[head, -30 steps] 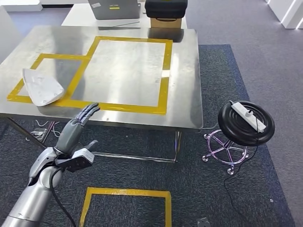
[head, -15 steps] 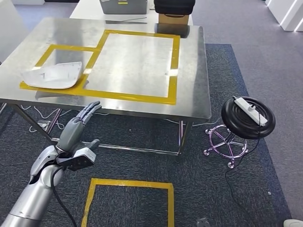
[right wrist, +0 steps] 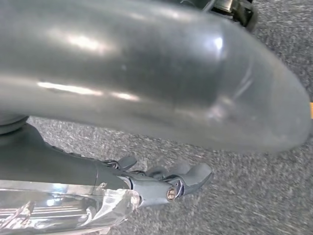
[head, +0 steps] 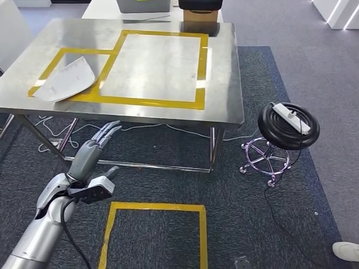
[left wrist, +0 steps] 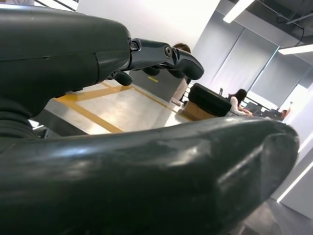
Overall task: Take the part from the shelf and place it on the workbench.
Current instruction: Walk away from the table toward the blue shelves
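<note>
step: white part (head: 65,79) already lying on the desk (head: 220,84) | left hand (head: 91,151) spread, empty | right hand (right wrist: 162,183) fingers straight, holding nothing | next: probably just back off

1. The grey case (head: 143,5) and the black bag (head: 199,4) behind the workbench (head: 220,84) were cut off by the head view's top edge.
2. A white shoe (head: 346,250) showed at the right edge, its wearer out of frame.
3. The left arm (head: 33,235) ran off the bottom-left corner.
4. In the left wrist view, the thick thumb (left wrist: 147,176) blocked most of the scene; people (left wrist: 238,100) in the background were too small to describe.
5. In the right wrist view, the right hand (right wrist: 162,183) was largely masked by the blurred thumb (right wrist: 147,73), and a clear, shiny thing (right wrist: 66,210) by its fingers could not be identified; whether the hand held it was unclear.
</note>
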